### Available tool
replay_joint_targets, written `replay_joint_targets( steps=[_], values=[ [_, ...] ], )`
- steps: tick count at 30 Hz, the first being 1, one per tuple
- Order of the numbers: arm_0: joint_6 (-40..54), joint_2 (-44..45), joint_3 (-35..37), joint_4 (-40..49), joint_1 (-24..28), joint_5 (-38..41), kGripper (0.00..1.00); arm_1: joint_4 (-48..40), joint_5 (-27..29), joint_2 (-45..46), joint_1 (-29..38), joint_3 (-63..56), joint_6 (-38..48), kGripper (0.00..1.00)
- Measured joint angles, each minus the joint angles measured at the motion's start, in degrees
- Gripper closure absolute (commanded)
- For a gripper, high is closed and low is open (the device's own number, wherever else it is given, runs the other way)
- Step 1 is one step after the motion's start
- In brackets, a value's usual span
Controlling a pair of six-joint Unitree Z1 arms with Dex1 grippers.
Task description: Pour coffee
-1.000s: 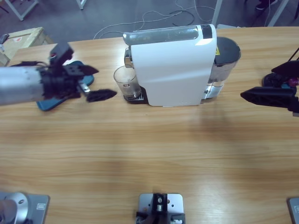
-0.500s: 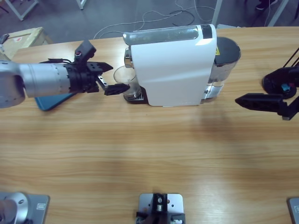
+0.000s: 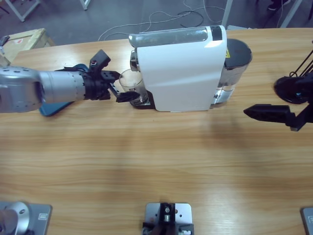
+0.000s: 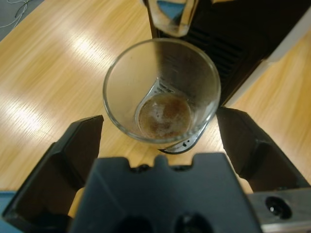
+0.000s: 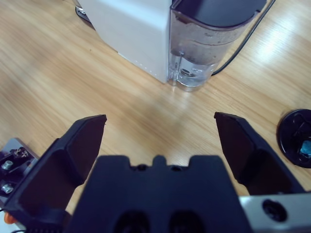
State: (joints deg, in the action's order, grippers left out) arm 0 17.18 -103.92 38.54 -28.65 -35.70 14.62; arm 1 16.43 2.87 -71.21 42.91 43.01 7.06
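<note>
A clear drinking glass (image 3: 131, 84) with a little brown coffee in its bottom stands on the black drip tray of the white box-shaped coffee machine (image 3: 181, 68), under the machine's silver spout. The machine sits toward the far side of the long wooden table (image 3: 156, 161), with a smoky transparent water tank (image 3: 234, 68) topped by a dark lid at its other end.

The left gripper (image 3: 122, 85) reaches in from the left edge of the high view on its silver-grey arm (image 3: 34, 90). Its two black jaws are spread wide, one on each side of the glass (the left wrist view shows the glass (image 4: 162, 90) just ahead of and between their tips, with no visible gap at the right jaw). In that view the left gripper (image 4: 160, 136) looks straight down into the glass, where a foamy brown pool covers the bottom, and the dark ribbed front of the machine lies just behind.

A blue flat object (image 3: 54, 106) lies on the table beneath the left arm, mostly hidden.

The right gripper (image 3: 261, 113) hangs over the bare table near the right edge, well apart from the machine. Its jaws are spread and hold nothing. The right wrist view looks along the right gripper (image 5: 160, 141) toward the water tank (image 5: 209, 43) and the machine's white side; a black round object (image 5: 296, 138) lies on the table beside it.
</note>
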Motion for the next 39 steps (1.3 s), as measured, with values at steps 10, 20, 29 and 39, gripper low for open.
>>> replay_joint_targets(
  steps=[10,20,29,39],
  values=[
    [-0.6,-2.4,1.3,-5.2,0.0,0.0,0.025,0.0,-0.1,-0.2,0.0,0.0,0.0,0.000],
    [-1.9,-3.1,1.3,-5.7,0.0,0.8,1.000,-0.2,-0.1,-1.4,0.0,0.0,0.0,0.000],
    [-1.9,-3.1,-0.8,-9.3,0.2,2.5,1.000,-0.2,-0.3,-1.4,0.0,0.0,0.0,0.000],
    [-12.5,8.5,-11.0,-11.7,4.9,-5.7,1.000,1.7,-0.3,3.9,0.0,0.0,0.0,0.000]
  ],
)
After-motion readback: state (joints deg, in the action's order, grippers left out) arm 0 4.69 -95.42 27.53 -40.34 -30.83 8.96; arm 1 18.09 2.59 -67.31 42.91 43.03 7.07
